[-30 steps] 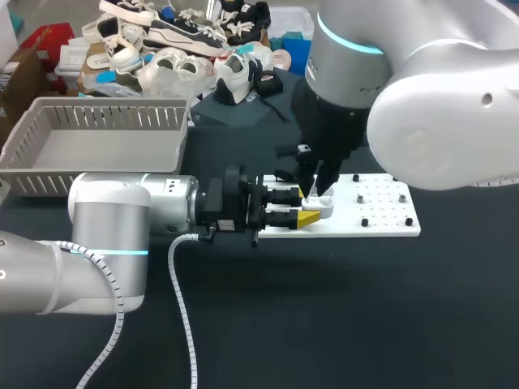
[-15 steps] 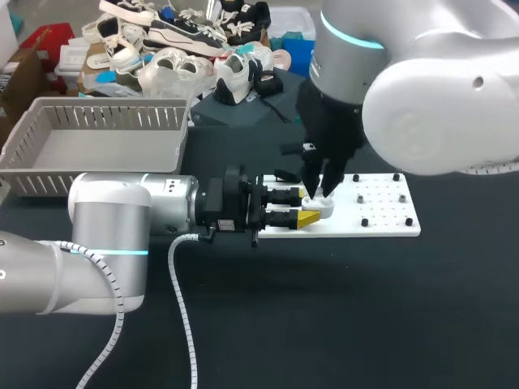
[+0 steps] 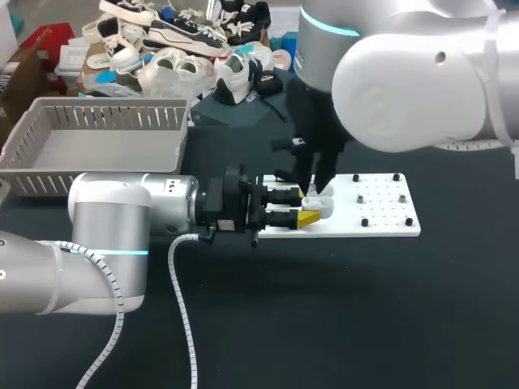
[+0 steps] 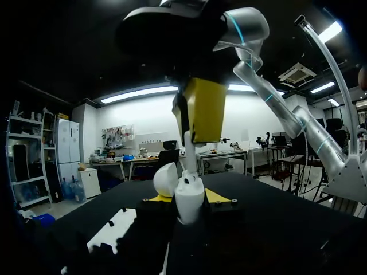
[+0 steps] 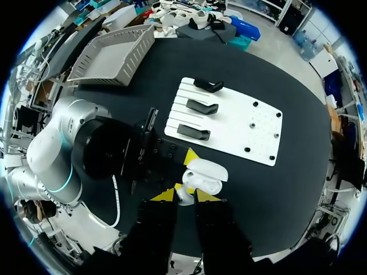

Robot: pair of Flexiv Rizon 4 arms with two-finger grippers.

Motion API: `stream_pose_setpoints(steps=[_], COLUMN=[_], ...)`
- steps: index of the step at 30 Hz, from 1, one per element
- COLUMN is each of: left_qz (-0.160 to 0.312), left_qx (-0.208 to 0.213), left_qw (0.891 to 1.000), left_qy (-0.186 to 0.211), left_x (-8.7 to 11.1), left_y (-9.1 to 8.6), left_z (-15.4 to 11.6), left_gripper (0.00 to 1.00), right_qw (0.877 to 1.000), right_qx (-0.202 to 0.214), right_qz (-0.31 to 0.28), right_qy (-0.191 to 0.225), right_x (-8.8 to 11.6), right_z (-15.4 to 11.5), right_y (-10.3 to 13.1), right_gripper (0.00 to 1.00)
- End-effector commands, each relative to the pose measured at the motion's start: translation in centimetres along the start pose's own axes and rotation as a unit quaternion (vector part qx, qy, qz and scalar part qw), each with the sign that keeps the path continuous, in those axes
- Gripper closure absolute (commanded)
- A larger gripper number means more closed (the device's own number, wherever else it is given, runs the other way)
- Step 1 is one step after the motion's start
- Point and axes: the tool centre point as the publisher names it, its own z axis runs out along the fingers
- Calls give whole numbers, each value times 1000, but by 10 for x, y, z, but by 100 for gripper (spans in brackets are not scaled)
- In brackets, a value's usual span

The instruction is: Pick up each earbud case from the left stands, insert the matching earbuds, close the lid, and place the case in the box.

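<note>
Open white plastic earbud case [image 3: 322, 203] sits clamped between the left gripper [image 3: 308, 207] fingers; the right gripper [image 5: 184, 196] pinches a small white earbud [image 5: 184, 193] directly above it, over the white pegboard [image 3: 381, 212] on the black table [image 3: 365, 308]

White earbud case [image 4: 189, 200] and earbud [image 4: 188, 152] are looking like smooth, glossy plastic, catching highlights. The counter [image 3: 365, 308] is reading as matt black, giving no glare. The peg board [image 3: 381, 212] is showing flat matt white. The box [image 3: 97, 121] is appearing as grey slatted plastic. The left arm [image 3: 109, 215] shell is gleaming smooth and glossy; its hose [image 3: 185, 316] is looking ribbed.
</note>
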Motion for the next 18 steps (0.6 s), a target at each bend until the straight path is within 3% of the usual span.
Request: stream_pose_setpoints(steps=[1,18], left_qz=[1,1], left_qx=[0,0], left_qw=[1000,1000], left_qy=[-1,-1], left_x=[1,1], left_y=[0,0], left_z=[0,0], left_gripper=[100,100], right_qw=[1000,1000], right_qx=[4,21], right_qz=[0,5], right_qy=[2,-9], right_x=[-3,2], right_z=[3,14], right_y=[2,-4], right_gripper=[100,100])
